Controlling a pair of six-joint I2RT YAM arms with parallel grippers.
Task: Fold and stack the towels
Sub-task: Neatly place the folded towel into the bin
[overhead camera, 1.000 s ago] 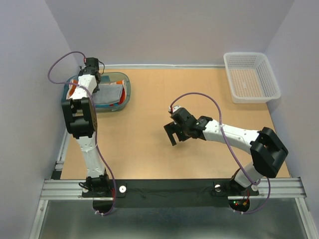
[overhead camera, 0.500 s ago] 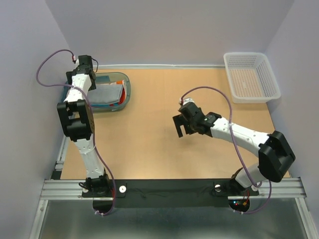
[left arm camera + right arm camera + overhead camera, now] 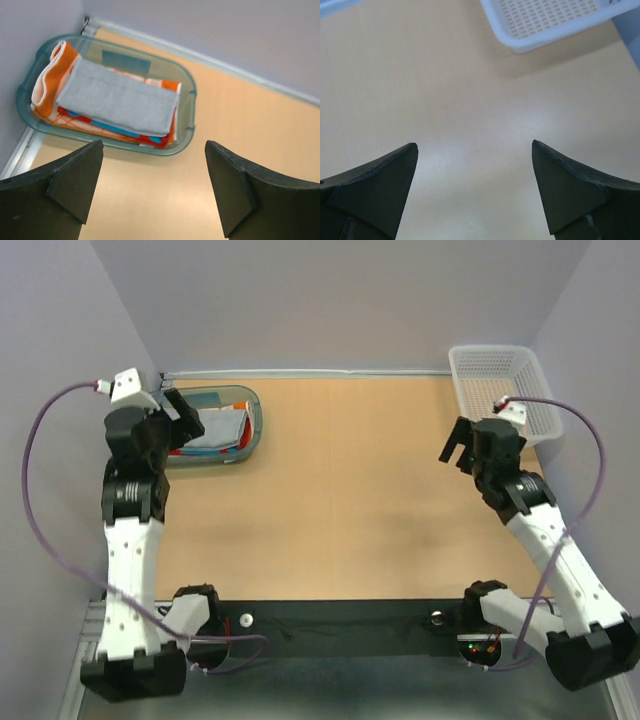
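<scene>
The towels lie folded in one stack inside the translucent teal tray. A light grey one is on top, with red and teal-blue layers under it and an orange one at the bottom, bulging out at the left. In the top view the stack sits at the table's far left. My left gripper hangs open above and just in front of the tray, holding nothing; it shows in the top view too. My right gripper is open and empty over bare table at the right.
A white mesh basket stands at the far right corner, and its near edge shows in the right wrist view. Walls close in the table on the left, back and right. The left arm's cable loops out towards the left wall.
The left gripper has opened, let go of the stack and pulled back up from the tray. The right arm has swung from the table's middle to the right, near the basket.
</scene>
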